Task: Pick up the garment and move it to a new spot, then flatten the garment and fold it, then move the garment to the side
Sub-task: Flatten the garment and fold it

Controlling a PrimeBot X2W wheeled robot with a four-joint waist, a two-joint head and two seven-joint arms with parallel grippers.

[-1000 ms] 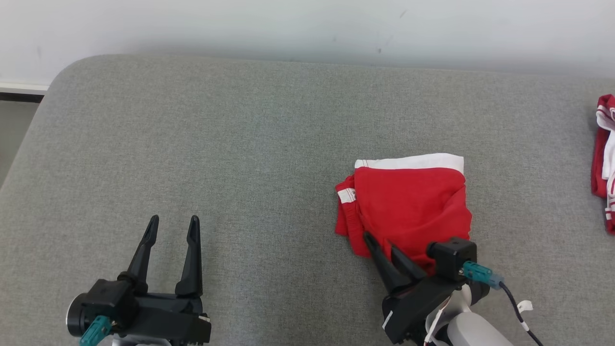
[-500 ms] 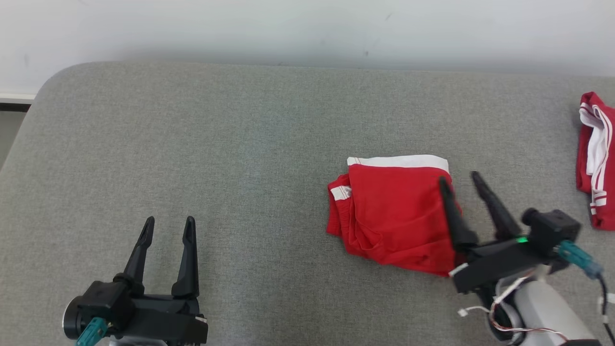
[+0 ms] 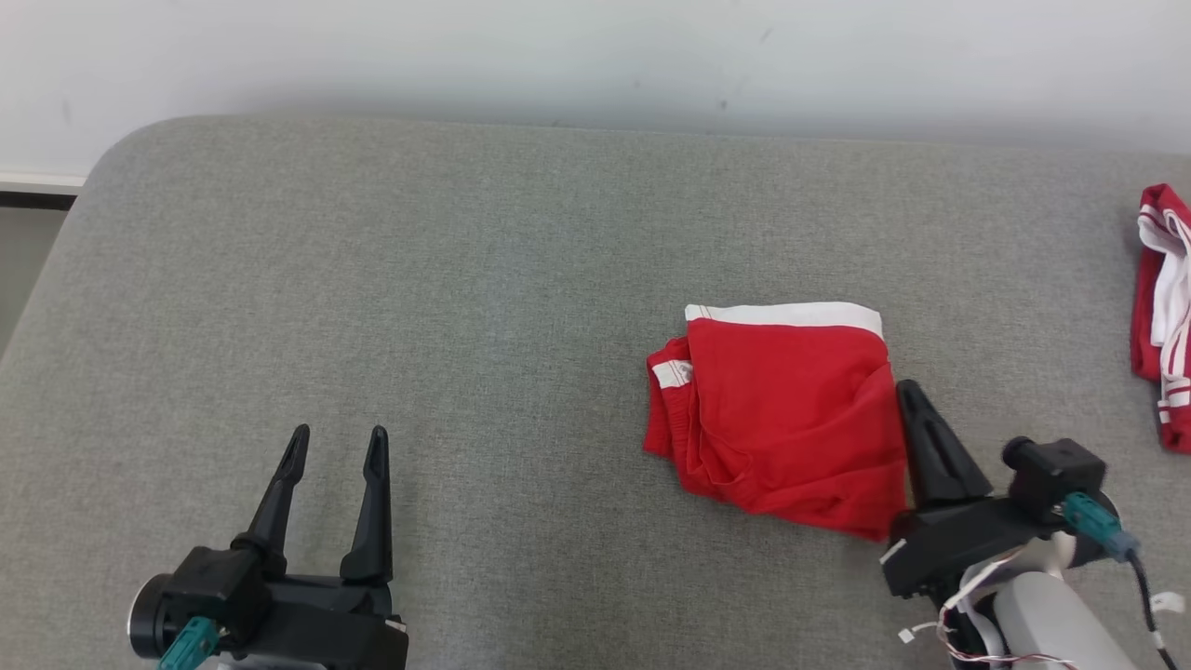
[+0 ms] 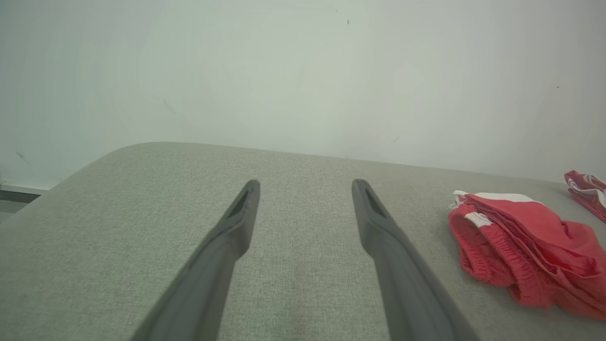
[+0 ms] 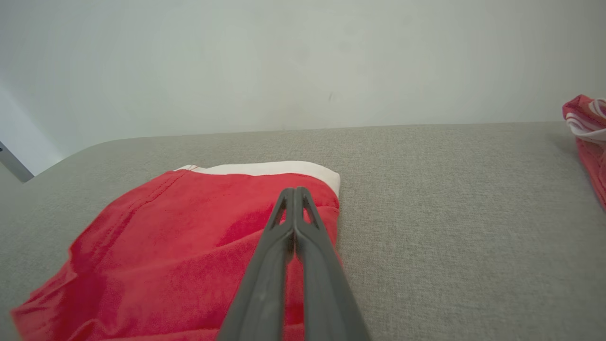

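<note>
The garment (image 3: 782,409), red shorts with a white band along the far edge, lies folded on the grey padded surface (image 3: 484,279), right of centre. My right gripper (image 3: 905,389) is shut, its two fingers pressed together, right at the garment's right edge. In the right wrist view the closed tips (image 5: 294,190) lie over the red cloth (image 5: 189,227) near its white band, with nothing visibly pinched between them. My left gripper (image 3: 335,442) stands open and empty at the lower left, far from the garment (image 4: 516,246); its fingers (image 4: 236,218) point toward the wall.
A second red-and-white garment (image 3: 1158,316) lies bunched at the far right edge, also seen in the right wrist view as a red heap (image 5: 587,132). A pale wall runs behind the surface. The surface's rounded corner (image 3: 102,158) drops off at the upper left.
My right gripper left the garment's near edge, opened while swinging to its right side, and has now shut there. The garment stayed put. The left arm has not moved; the camera shifted slightly.
</note>
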